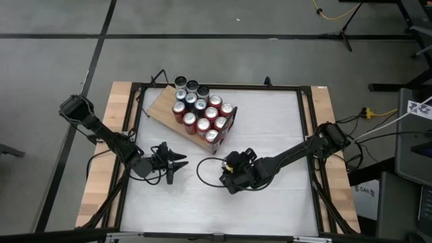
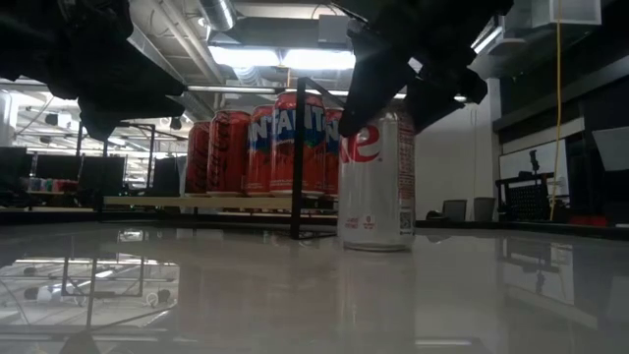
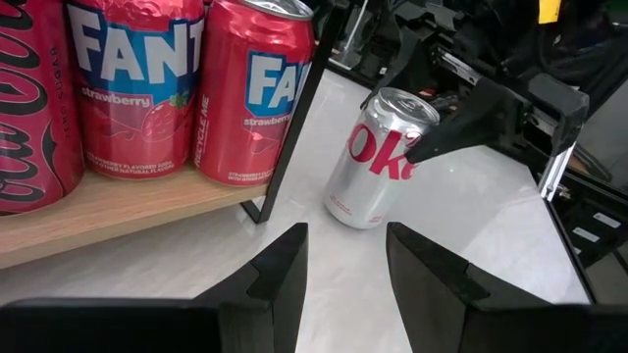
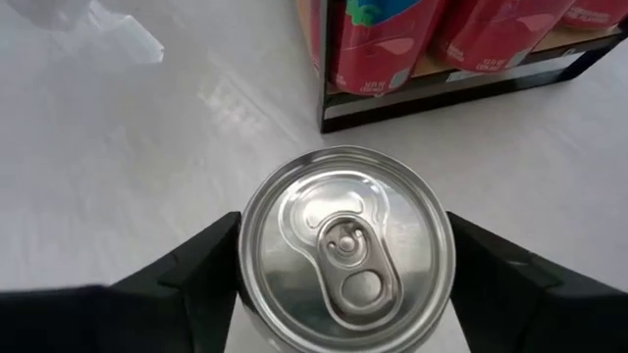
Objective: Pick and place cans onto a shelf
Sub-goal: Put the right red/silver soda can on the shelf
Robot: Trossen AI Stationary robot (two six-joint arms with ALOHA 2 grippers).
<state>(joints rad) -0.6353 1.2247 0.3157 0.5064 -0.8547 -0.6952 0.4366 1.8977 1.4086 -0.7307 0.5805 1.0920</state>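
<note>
A silver can (image 4: pixel 345 250) stands upright on the white tabletop, just near-side of the shelf's black-framed end (image 1: pixel 226 131). My right gripper (image 4: pixel 345 270) is over it, with one finger on each side of the can's top. The shelf, a light wooden board (image 1: pixel 160 104), lies at the table's far middle. It carries several cans (image 1: pixel 199 111), mostly red, standing on their bases. My left gripper (image 3: pixel 343 260) hovers open to the left of the silver can (image 3: pixel 378 162), pointing at it and holding nothing. My right gripper pinches the silver can between its two fingers (image 4: pixel 201 270) at the upper wall, just under the rim (image 4: pixel 247 257). The fingers come slanting down from the table's right. The can stands upright with its base (image 2: pixel 373 241) on the table.
The shelf's thin black post (image 2: pixel 298 157) rises close beside the silver can (image 2: pixel 378 177), with red cans right behind it. A black cable loop (image 1: pixel 204 170) lies between the two grippers. White tabletop (image 1: pixel 216 212) stretches toward the near edge.
</note>
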